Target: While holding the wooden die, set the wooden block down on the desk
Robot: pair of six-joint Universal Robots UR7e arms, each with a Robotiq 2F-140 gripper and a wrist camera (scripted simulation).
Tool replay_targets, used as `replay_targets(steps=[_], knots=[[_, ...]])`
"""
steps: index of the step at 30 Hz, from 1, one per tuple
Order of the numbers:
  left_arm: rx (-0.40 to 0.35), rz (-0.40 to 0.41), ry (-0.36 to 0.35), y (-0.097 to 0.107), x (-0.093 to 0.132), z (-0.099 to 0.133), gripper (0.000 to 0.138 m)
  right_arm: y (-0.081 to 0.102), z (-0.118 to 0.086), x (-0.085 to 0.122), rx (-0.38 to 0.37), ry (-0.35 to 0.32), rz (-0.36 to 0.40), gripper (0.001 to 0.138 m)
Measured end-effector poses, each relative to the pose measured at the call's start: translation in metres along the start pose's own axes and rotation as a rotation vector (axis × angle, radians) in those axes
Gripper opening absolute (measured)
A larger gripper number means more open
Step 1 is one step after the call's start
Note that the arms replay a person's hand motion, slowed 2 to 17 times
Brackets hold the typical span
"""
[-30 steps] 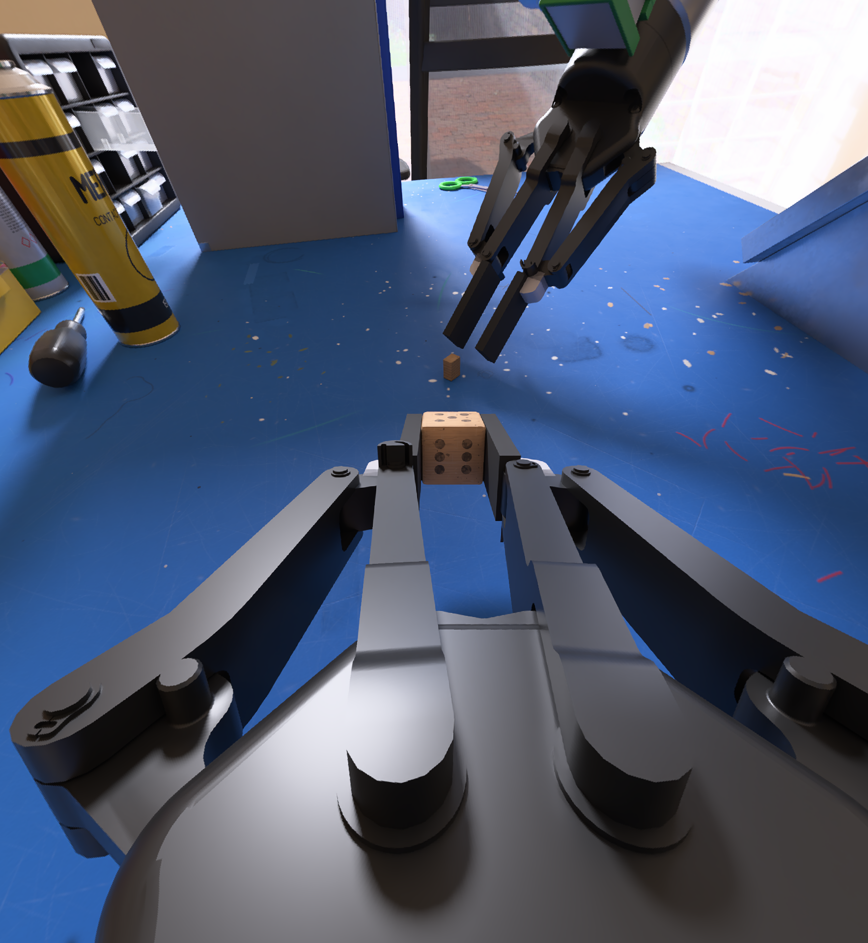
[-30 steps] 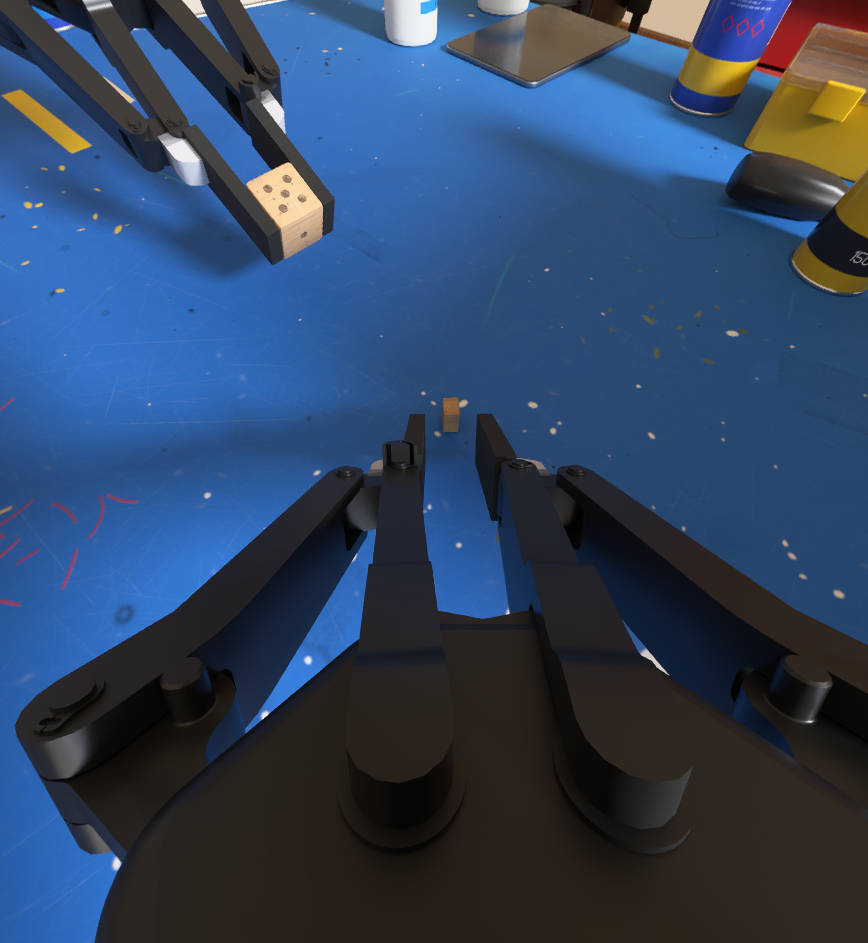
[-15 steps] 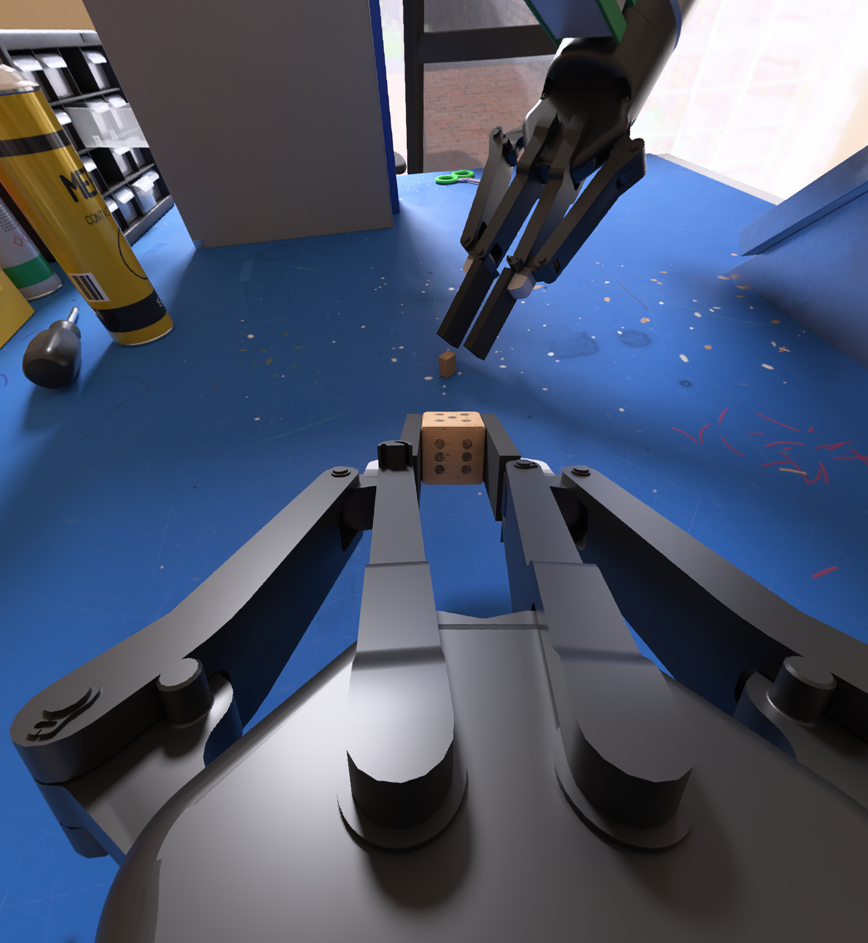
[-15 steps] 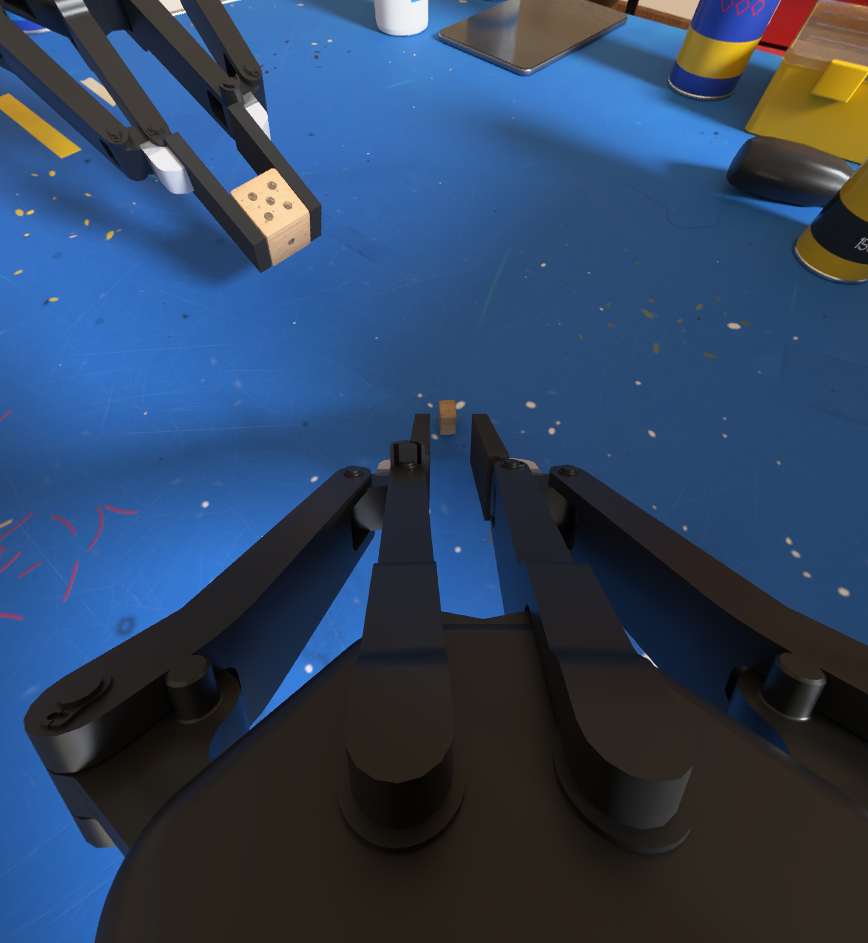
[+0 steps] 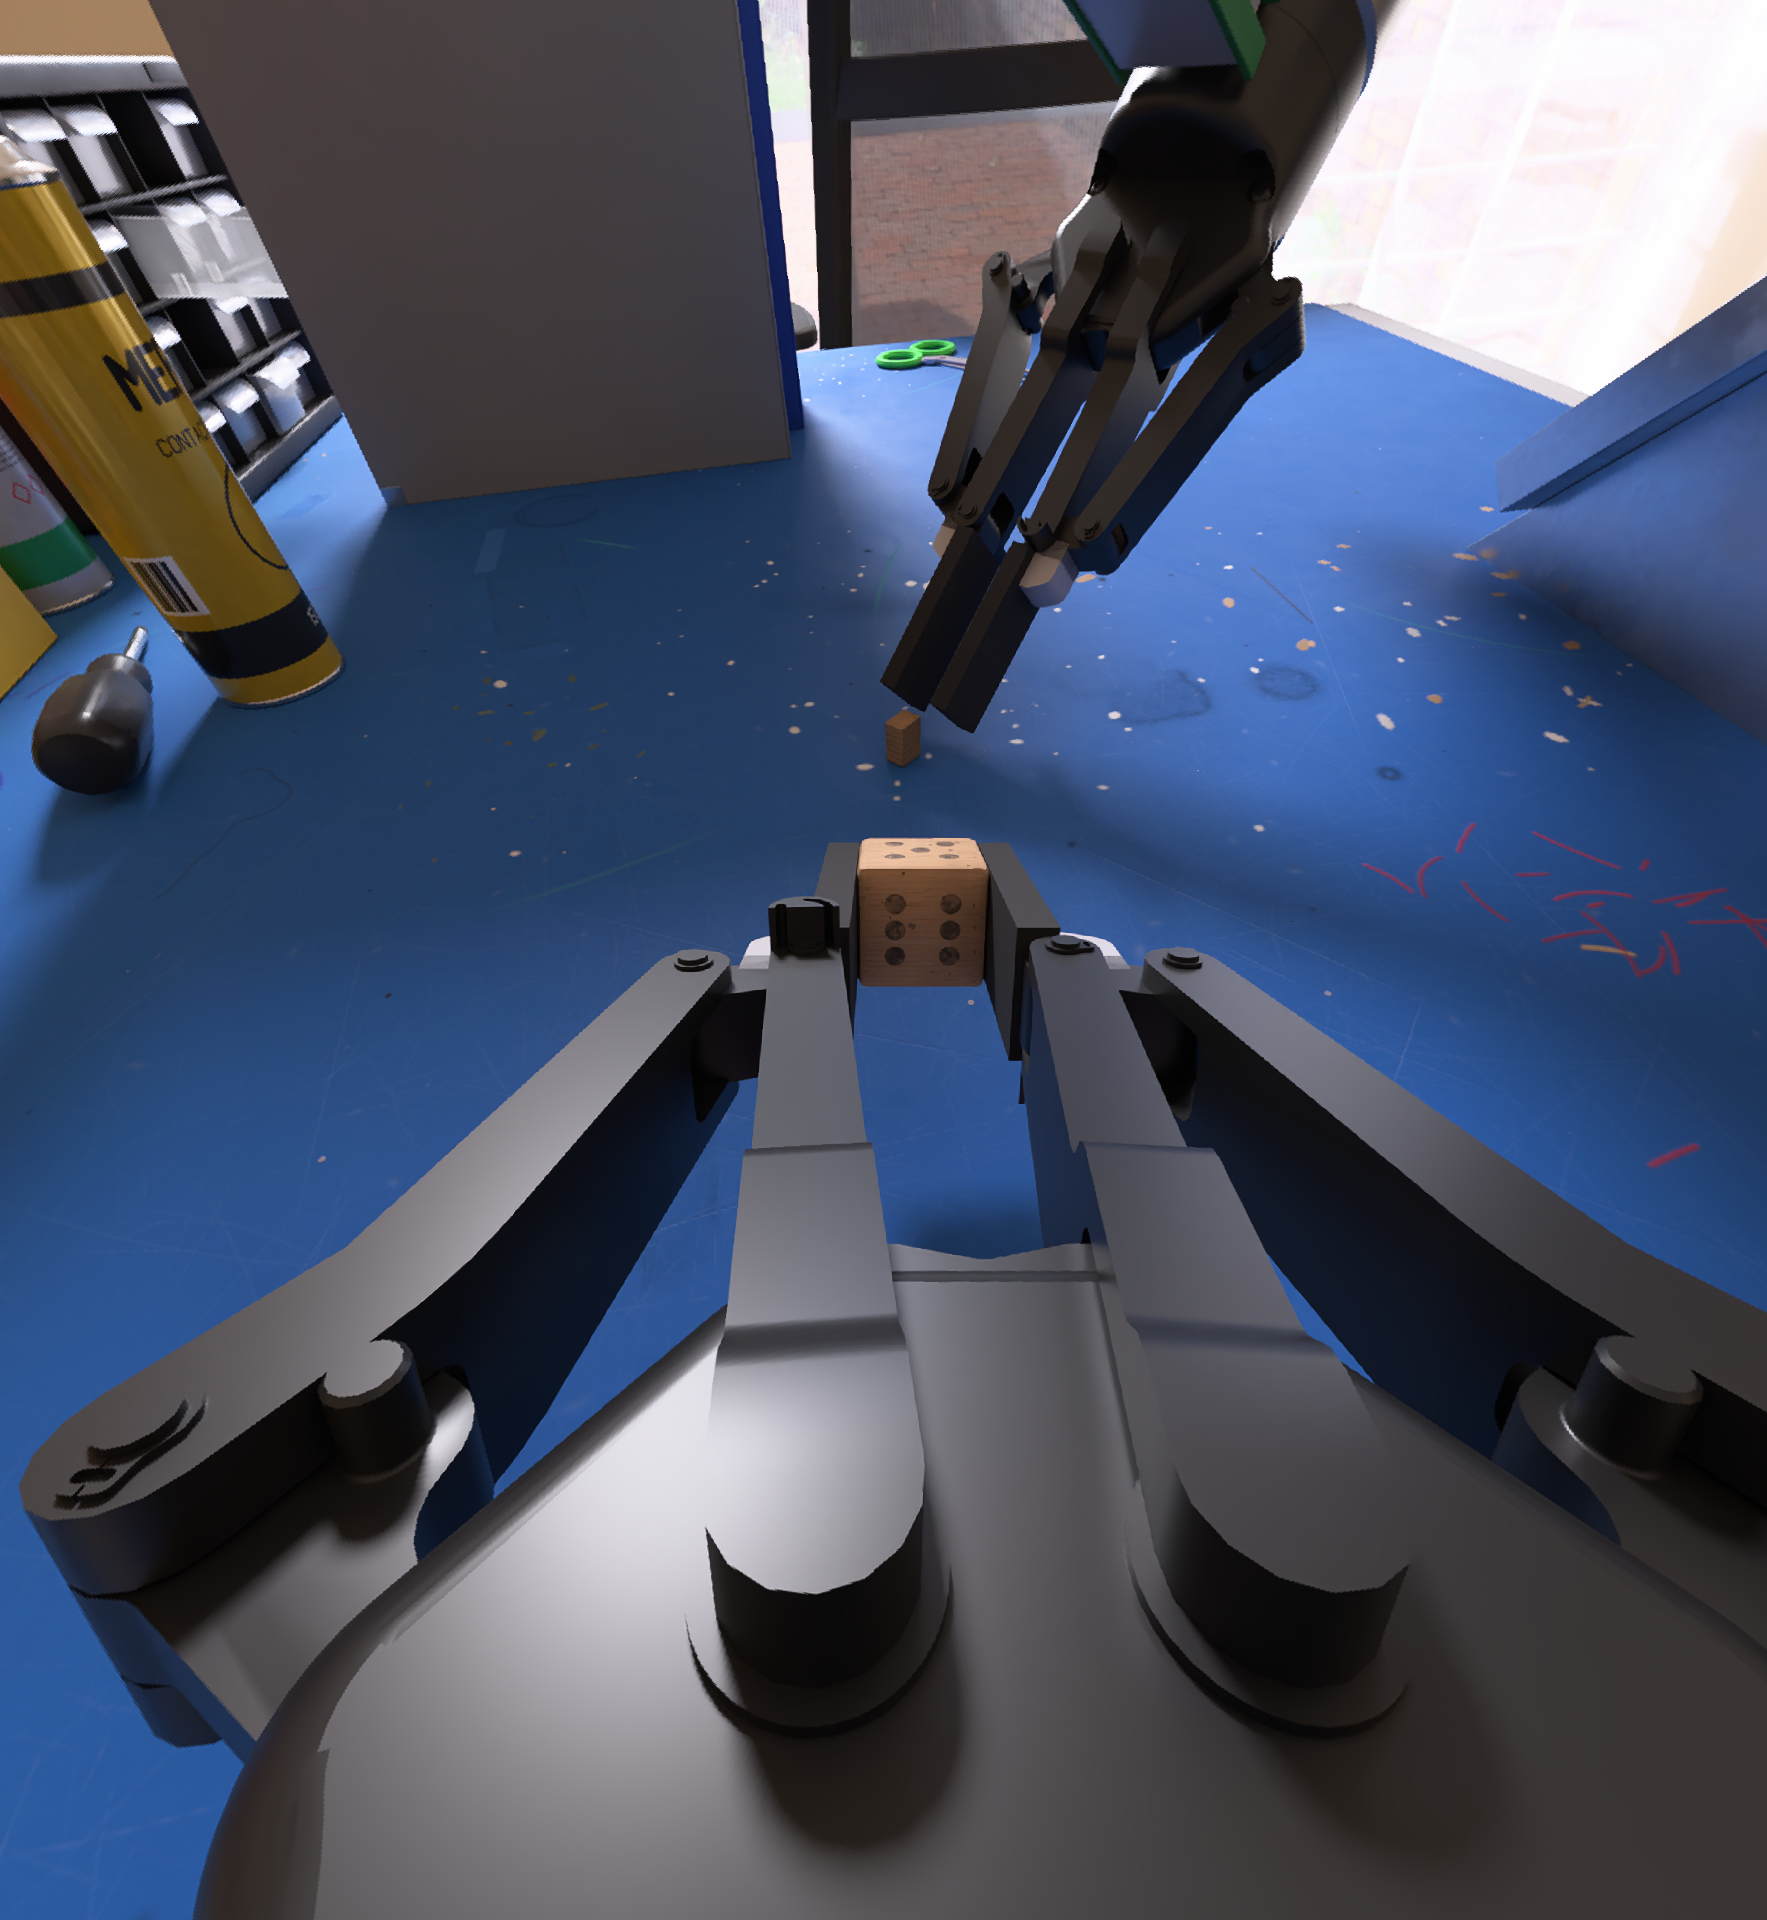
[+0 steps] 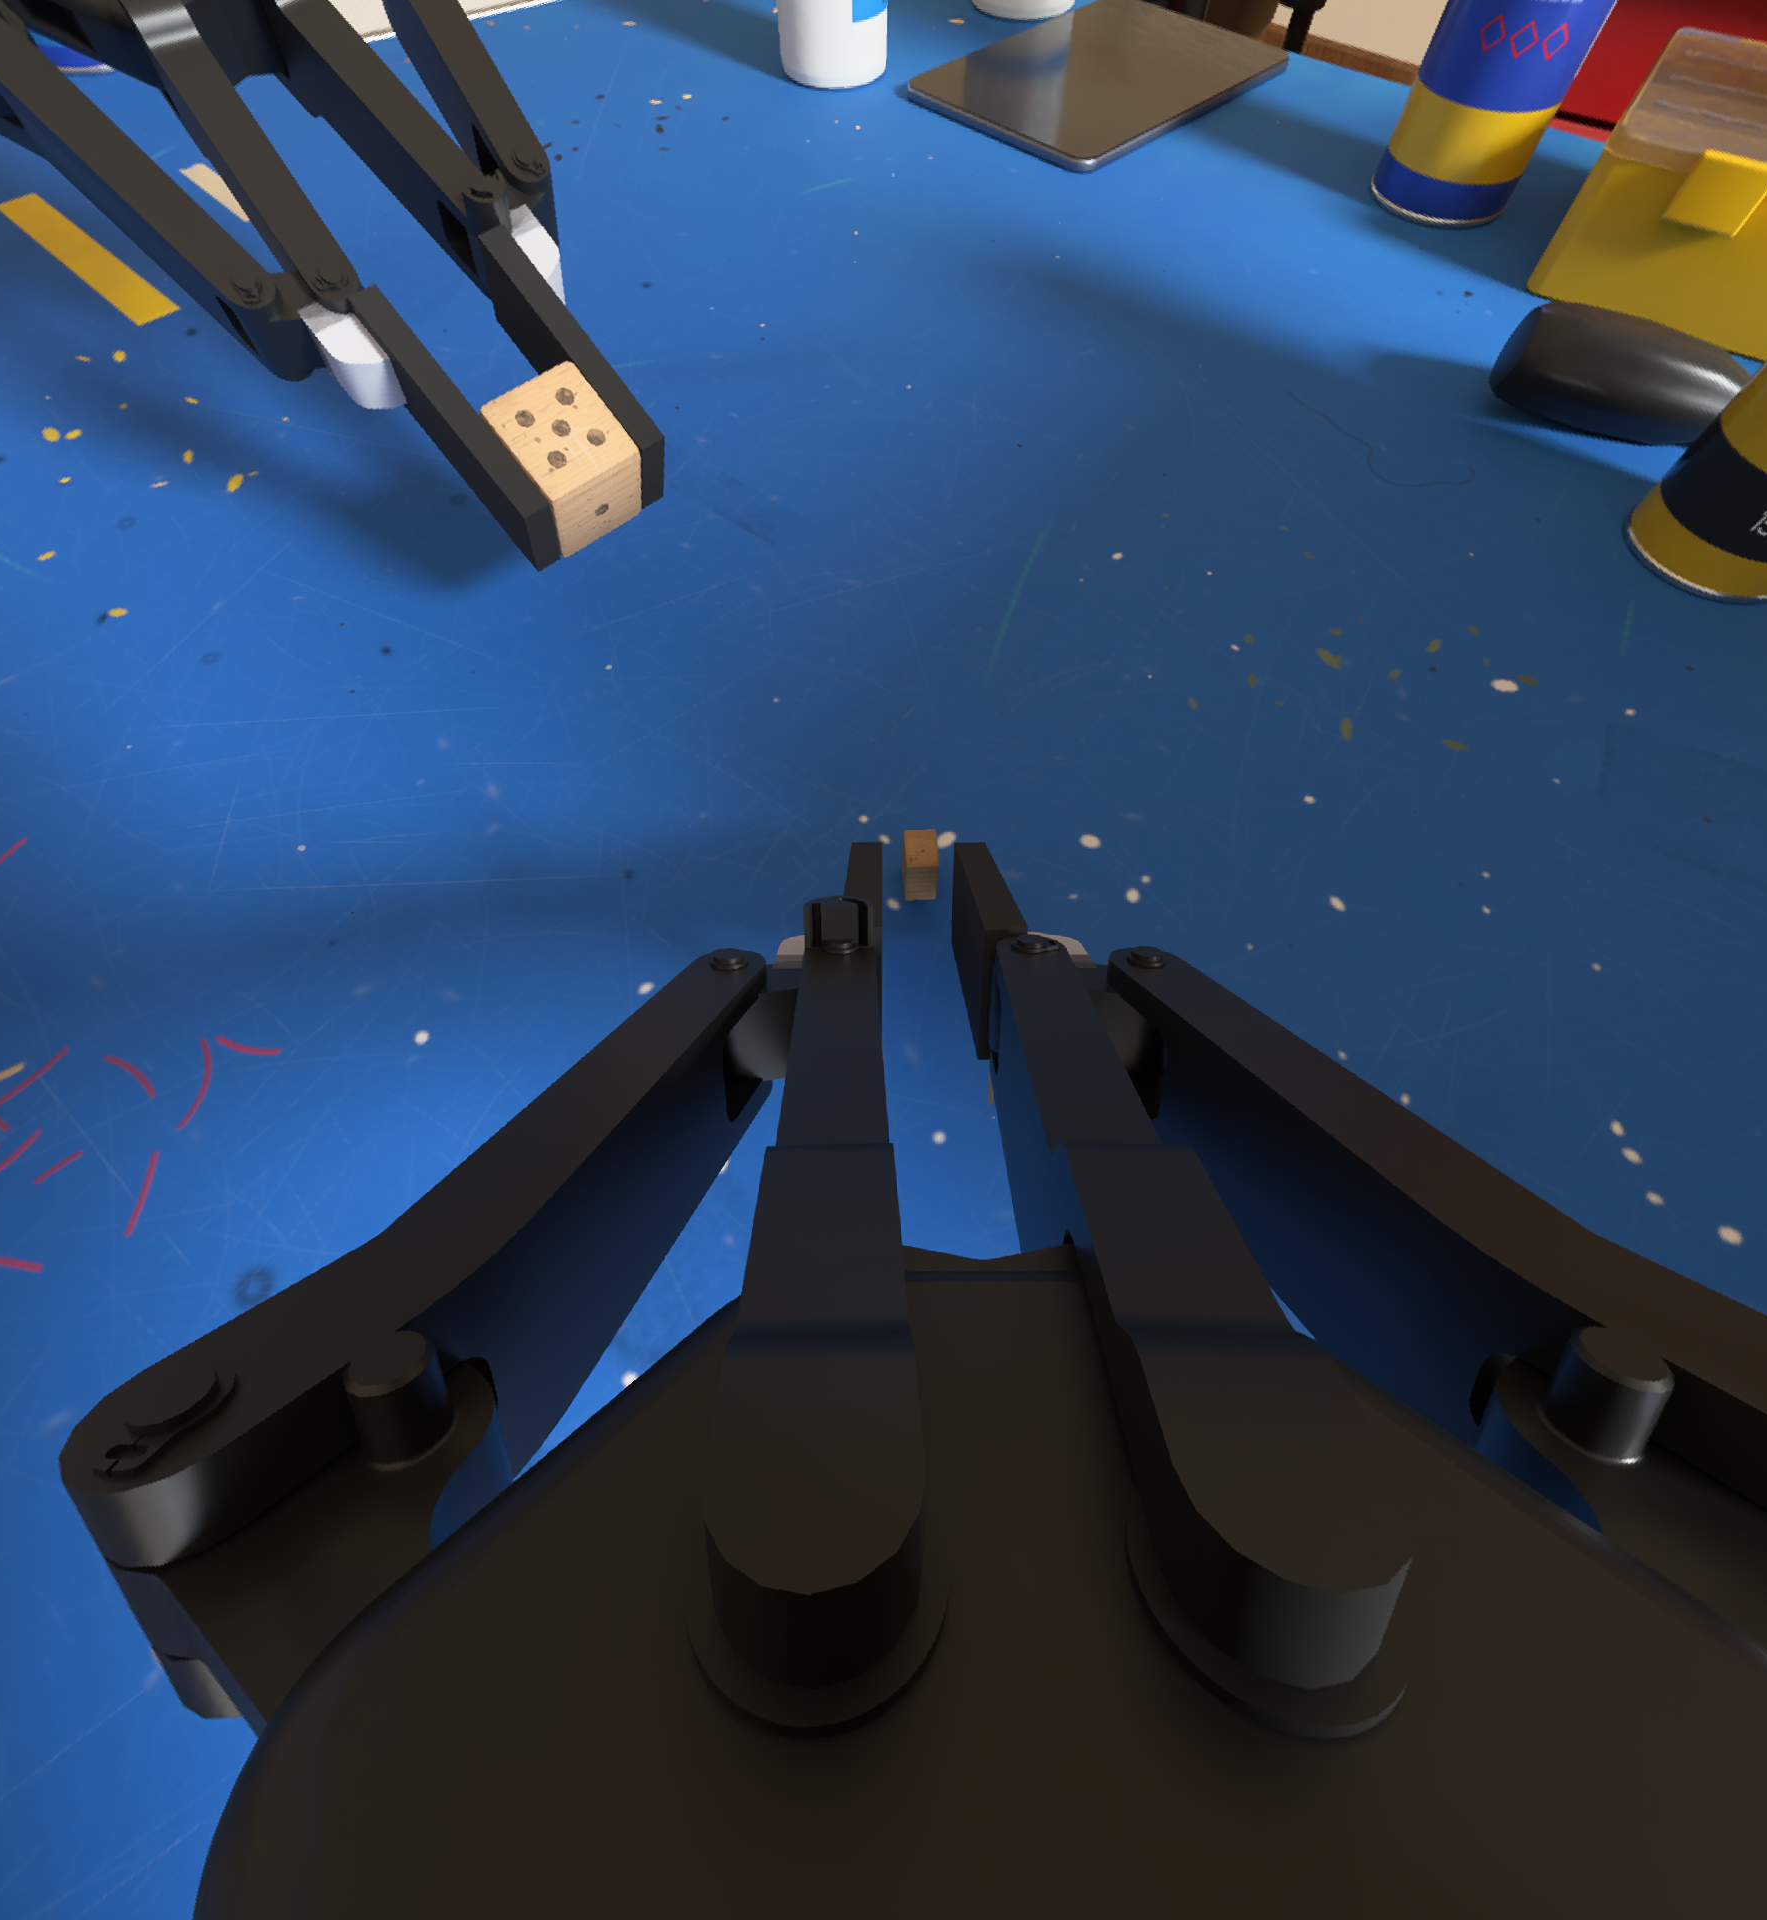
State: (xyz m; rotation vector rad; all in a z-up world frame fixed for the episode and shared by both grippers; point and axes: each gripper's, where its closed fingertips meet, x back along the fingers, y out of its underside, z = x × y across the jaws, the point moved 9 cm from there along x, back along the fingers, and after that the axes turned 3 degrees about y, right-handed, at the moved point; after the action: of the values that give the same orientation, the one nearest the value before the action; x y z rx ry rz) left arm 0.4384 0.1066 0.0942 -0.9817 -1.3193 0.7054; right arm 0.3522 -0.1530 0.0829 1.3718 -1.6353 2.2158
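Left gripper (image 5: 923, 914) clenched on wooden die (image 5: 920, 914), held clear of blue desk (image 5: 443, 935); six-pip face toward camera. Right gripper (image 6: 918, 871) released, fingers slightly apart, tips above the desk just by wooden block (image 6: 919, 863). One tiny rectangular block standing free on desk, grain too small to make out. Farther off: black knob-handled tool (image 5: 94, 717), yellow spray can (image 5: 120, 416) cut off at top, green scissors (image 5: 915, 353) partly hidden
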Motion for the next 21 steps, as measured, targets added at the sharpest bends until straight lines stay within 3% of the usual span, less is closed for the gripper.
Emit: replay_targets(steps=[21], knots=[[0.011,0.01,0.006,-0.0001,0.0011,-0.0009,0.03,-0.0028,0.0009,-0.0031,0.0,-0.003,-0.009,0.012]])
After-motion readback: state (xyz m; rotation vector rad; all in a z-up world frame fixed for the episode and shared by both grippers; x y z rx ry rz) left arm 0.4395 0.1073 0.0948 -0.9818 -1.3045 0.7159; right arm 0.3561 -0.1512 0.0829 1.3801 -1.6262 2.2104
